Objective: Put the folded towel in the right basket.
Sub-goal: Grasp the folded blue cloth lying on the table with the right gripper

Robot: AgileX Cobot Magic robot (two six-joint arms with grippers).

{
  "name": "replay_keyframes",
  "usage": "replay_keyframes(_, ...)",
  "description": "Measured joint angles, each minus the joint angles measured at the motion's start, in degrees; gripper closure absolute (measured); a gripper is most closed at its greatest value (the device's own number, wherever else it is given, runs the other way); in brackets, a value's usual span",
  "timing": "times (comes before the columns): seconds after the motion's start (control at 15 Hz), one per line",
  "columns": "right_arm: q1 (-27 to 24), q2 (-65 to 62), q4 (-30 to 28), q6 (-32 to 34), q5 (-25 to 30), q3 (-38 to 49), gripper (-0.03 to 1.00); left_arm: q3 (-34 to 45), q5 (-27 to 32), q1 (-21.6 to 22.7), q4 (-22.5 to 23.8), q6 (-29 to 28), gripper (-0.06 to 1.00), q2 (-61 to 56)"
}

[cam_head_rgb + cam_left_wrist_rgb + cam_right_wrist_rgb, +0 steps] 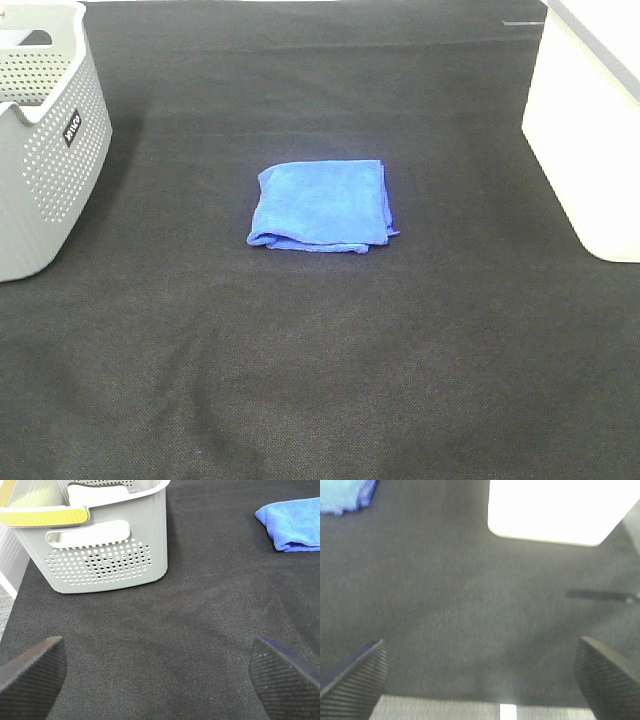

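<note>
While the folded blue microfibre towel sits centre of the black fabric tabletop, well apart from the white plastic right basket, pickup hasn't begun. Left gripper and right gripper are both spread wide, empty. Next, likely: right arm reaches over, pinches all layers.

Bright, even light covers the matte black cloth tabletop. A soft shadow lies beside the grey perforated plastic basket. In the blurred right wrist view, the white smooth-walled plastic basket glares, overexposed. The other views are sharp.
</note>
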Motion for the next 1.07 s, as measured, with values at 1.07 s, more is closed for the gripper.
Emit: replay_keyframes(1.07, 0.0, 72.9, 23.2, -2.1, 1.2, -42.1, 0.00, 0.0, 0.0, 0.0, -0.3, 0.0, 0.03, 0.0)
